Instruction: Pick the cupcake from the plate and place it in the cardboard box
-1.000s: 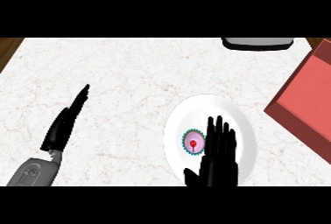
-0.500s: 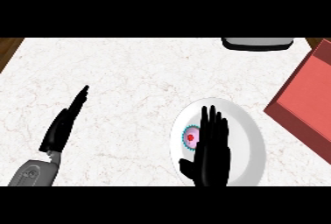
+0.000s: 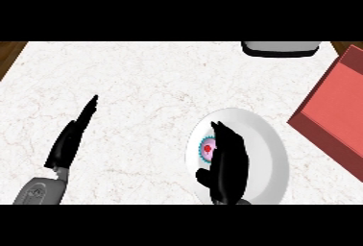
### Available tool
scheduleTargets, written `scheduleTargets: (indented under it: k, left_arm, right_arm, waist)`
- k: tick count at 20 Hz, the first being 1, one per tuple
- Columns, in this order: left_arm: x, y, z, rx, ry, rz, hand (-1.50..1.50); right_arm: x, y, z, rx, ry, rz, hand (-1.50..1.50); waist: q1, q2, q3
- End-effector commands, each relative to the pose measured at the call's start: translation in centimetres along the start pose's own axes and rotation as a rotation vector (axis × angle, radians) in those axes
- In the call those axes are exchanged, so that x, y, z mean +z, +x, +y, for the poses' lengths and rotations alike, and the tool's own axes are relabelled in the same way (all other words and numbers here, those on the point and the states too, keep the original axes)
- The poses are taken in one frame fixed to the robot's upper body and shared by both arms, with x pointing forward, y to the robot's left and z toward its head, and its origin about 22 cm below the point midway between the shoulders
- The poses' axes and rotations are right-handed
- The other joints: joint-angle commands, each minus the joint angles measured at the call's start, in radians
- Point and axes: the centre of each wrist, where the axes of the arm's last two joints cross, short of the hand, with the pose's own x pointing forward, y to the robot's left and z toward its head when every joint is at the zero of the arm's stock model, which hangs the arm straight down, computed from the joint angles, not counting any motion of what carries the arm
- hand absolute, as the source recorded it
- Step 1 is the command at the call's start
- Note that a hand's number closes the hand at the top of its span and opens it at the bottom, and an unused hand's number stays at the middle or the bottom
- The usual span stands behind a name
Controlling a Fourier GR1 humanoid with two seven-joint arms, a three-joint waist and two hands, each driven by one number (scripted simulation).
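A white plate lies on the counter at the lower right. On it sits the cupcake, teal-rimmed with pink icing and a red dot, mostly hidden. My right hand lies over the plate, its fingers bent down around the cupcake's right side. The red cardboard box stands at the right edge, partly out of view. My left hand rests open at the left, fingers straight and pointing away.
A dark appliance with a grey top stands at the counter's far edge, right of centre. The wooden counter edge shows at the far left corner.
My right hand has curled its fingers down onto the cupcake and moved slightly away from me. The left hand has not moved.
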Motion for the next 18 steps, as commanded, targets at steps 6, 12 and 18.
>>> scheduleTargets:
  k: [6, 12, 18]
  left_arm:
    - [0.4, 0.0, -0.7, 0.003, -0.001, 0.000, 0.00]
    - [-0.7, 0.2, 1.5, -0.005, 0.008, 0.008, 0.00]
    - [-0.5, 0.4, 0.5, -0.006, -0.016, -0.030, 0.00]
  right_arm:
    - [-1.3, -0.7, 2.0, 0.146, -0.197, -0.066, 1.50]
    - [-0.1, -0.9, 0.8, 0.147, -0.311, -0.042, 1.50]
    - [-9.9, -2.0, -1.9, 0.262, -0.050, 0.176, 1.50]
  waist:
    - [0.005, 0.014, 0.007]
    - [-0.003, 0.012, 0.007]
    - [0.038, 0.027, 0.007]
